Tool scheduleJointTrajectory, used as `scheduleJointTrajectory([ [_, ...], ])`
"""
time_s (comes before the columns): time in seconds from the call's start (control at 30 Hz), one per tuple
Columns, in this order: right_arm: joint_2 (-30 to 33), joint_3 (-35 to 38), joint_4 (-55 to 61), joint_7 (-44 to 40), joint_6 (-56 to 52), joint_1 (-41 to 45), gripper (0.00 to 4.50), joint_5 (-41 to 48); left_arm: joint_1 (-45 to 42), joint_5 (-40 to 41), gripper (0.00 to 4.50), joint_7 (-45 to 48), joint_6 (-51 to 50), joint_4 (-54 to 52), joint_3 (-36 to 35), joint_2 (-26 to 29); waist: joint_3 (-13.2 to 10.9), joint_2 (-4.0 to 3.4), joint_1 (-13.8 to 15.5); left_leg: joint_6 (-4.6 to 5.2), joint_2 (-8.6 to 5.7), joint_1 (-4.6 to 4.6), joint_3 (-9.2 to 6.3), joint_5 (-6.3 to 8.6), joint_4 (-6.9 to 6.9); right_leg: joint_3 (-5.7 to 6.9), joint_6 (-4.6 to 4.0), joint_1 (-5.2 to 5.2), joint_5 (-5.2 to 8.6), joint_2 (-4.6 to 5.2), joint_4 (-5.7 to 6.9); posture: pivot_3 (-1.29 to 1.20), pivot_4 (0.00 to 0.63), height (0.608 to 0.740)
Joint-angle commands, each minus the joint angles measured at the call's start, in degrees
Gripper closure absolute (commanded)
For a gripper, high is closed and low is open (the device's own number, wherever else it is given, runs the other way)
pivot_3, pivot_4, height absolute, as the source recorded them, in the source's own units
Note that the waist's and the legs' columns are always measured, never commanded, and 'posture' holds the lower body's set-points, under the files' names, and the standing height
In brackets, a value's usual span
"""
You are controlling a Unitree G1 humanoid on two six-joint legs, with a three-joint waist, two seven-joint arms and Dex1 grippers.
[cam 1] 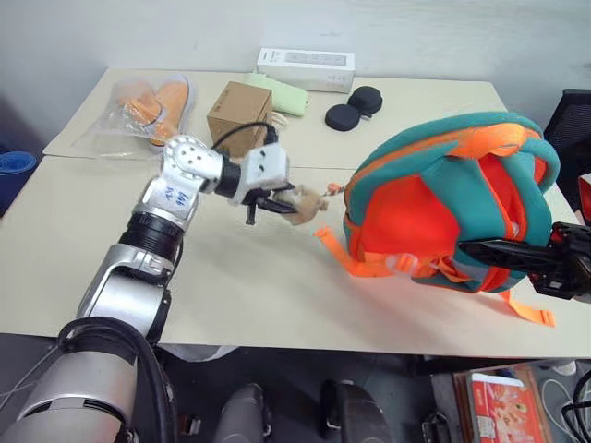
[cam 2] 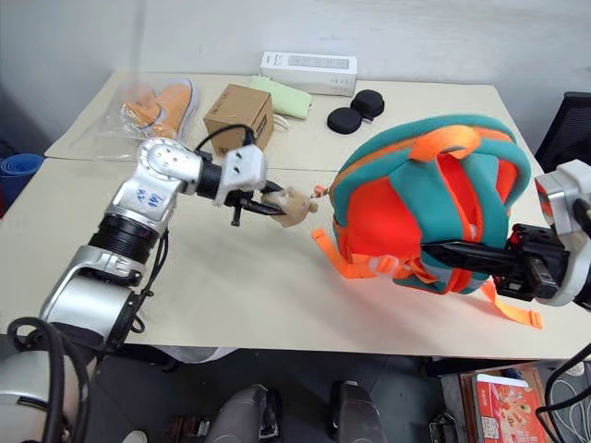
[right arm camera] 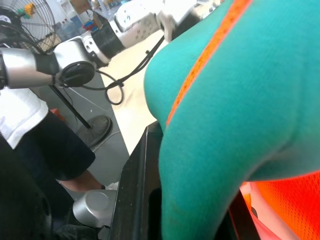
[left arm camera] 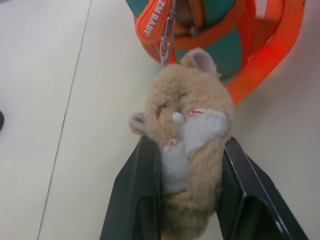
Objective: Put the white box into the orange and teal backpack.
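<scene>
The large orange fabric backpack with teal trim [cam 1: 443, 198] stands upright at the right of the beige tabletop [cam 1: 277, 286], orange straps trailing toward the front edge. Its small tan plush toy [left arm camera: 185, 140] hangs out to its left on a metal clip.

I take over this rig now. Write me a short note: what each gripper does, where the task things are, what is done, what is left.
Left gripper: fingers closed around the tan plush toy clipped to the orange and teal backpack.
Right gripper: shut on the backpack's teal fabric at its near right side.
Backpack: on the table, right of centre.
White box: at the table's far edge.
Done: backpack gripped.
Left: put the box inside.
</scene>
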State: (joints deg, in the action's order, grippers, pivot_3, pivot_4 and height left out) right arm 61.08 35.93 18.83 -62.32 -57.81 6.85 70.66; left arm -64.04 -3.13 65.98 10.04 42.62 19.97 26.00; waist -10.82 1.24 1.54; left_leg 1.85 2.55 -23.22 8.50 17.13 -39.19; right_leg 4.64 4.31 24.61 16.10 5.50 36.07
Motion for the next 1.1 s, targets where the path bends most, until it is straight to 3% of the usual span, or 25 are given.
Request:
scheduleJointTrajectory([
  [0.03,0.6,1.3,-0.6,-1.4,1.6,0.5,4.50,-0.7,0.3,-4.6,3.56,-5.1,3.8,5.2,1.5,-3.0,0.0,0.00,0.0,0.03,-0.01,0.00,0.00,0.02,0.00,0.00,0.02,-0.01,-0.01,0.02,-0.02,0.00,0.150,0.740],
  [0.2,-1.0,-1.1,-0.3,0.2,3.1,2.1,4.50,-2.5,3.7,-5.0,3.56,-5.7,2.8,3.7,2.3,-8.5,0.0,0.00,-0.2,0.14,-0.06,-0.01,0.07,0.08,-0.01,0.02,0.15,-0.01,-0.09,0.06,-0.09,0.00,0.150,0.740],
  [0.33,-2.0,-3.7,-0.4,3.1,5.8,3.5,4.50,-6.9,5.8,-1.9,3.56,-3.8,-2.8,-0.4,-0.6,-8.5,0.1,-0.09,-0.2,0.12,-0.04,0.04,0.07,0.07,-0.03,0.02,0.15,-0.03,-0.09,0.06,-0.05,0.00,0.150,0.740],
  [0.5,1.8,-2.9,-5.9,-2.2,7.0,1.2,2.87,-11.9,11.2,6.3,1.94,6.5,-15.6,-12.8,-5.8,-0.7,0.1,-0.10,-0.6,0.10,0.01,0.01,0.08,0.06,-0.02,0.04,0.15,-0.01,-0.09,0.01,-0.07,0.00,0.150,0.740],
  [0.7,13.7,2.4,-25.1,-16.7,8.8,-2.0,0.89,-19.9,18.2,18.9,0.06,15.4,-34.0,-26.8,-16.4,15.3,0.1,-0.11,-1.6,0.10,0.03,0.04,0.16,0.06,-0.01,0.04,0.15,0.00,-0.08,-0.05,-0.05,0.00,0.150,0.740],
  [0.8,19.7,2.9,-35.9,-23.7,5.9,-1.6,0.05,-21.5,20.9,24.9,0.00,17.5,-41.6,-33.0,-22.6,23.2,0.1,-0.10,-1.8,0.09,0.05,0.04,0.15,0.06,-0.01,0.00,0.14,-0.01,-0.08,-0.01,-0.09,0.00,0.150,0.740],
  [0.93,19.3,3.0,-41.6,-23.2,11.9,1.2,0.05,-25.7,26.0,30.5,0.00,17.5,-47.3,-39.7,-29.7,30.5,0.1,-0.14,-1.8,0.00,0.10,0.11,0.12,0.12,0.00,-0.10,0.09,-0.07,-0.05,0.02,-0.14,0.00,0.150,0.740],
  [1.1,14.9,3.8,-43.8,-21.6,16.3,1.9,0.05,-28.4,28.5,34.7,0.00,8.8,-51.6,-46.4,-34.6,28.8,0.1,-0.15,-1.5,-0.08,0.08,0.07,0.06,0.16,0.00,-0.29,0.07,-0.07,-0.04,0.06,-0.11,0.00,0.150,0.740],
])
